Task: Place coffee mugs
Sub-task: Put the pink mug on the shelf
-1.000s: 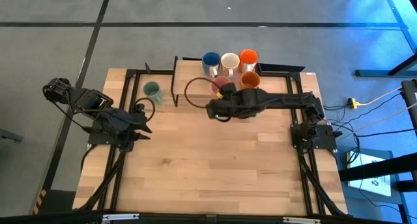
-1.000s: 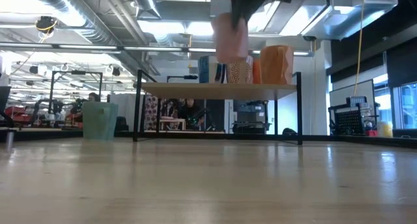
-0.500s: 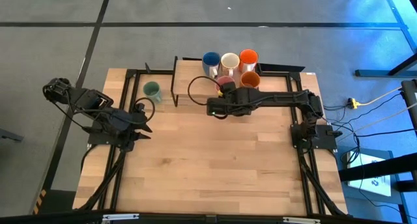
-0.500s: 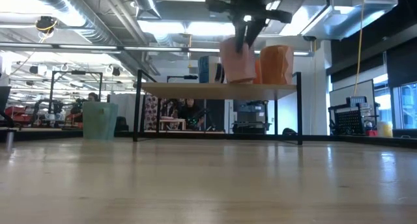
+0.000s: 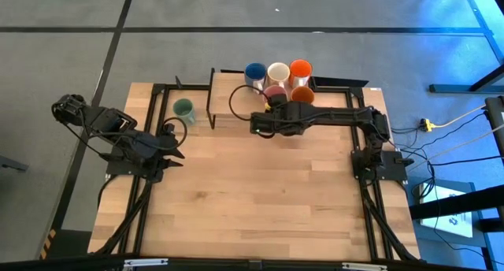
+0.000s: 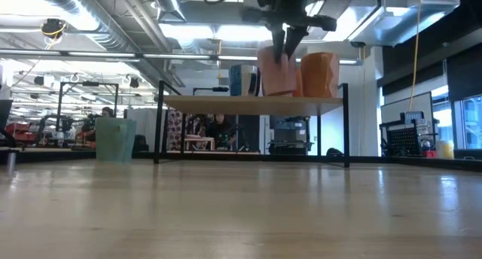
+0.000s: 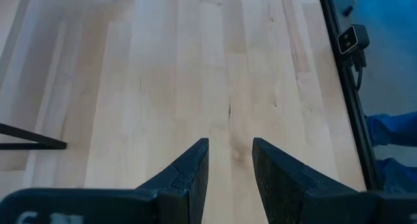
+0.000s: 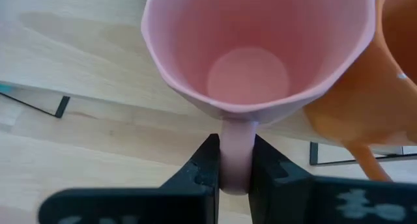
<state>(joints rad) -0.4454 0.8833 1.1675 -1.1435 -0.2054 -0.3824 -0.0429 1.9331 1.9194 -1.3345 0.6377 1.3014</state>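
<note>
The pink mug (image 5: 274, 92) stands upright in my right gripper (image 8: 236, 144), which is shut on its handle at the raised wooden shelf (image 6: 211, 101). In the low view the pink mug (image 6: 277, 72) has its base at the shelf top; whether it rests there I cannot tell. The blue mug (image 5: 254, 72), white mug (image 5: 277, 72) and orange-red mug (image 5: 299, 68) stand in the shelf's far row, and the darker orange mug (image 5: 303, 94) stands right beside the pink one. The green mug (image 5: 183, 109) stands on the table left of the shelf. My left gripper (image 7: 230, 149) waits open over the table's left part. My right gripper pinches the pink mug's handle (image 8: 237, 129) between its two fingers. The fingers (image 6: 285, 47) come from above, pointing down, on the mug's near side. The mug stays upright, mouth up, with its base level with the shelf top.
The shelf's black frame legs (image 6: 160, 123) stand on the table, with open room beneath. Wide bare wood (image 5: 260, 192) lies toward the near edge. The darker orange mug (image 8: 355, 113) sits very close to the pink one.
My right gripper has carried the pink mug toward the far edge and down, from above the shelf's front edge to shelf level beside the darker orange mug. The mug has stayed upright and the hold shut.
</note>
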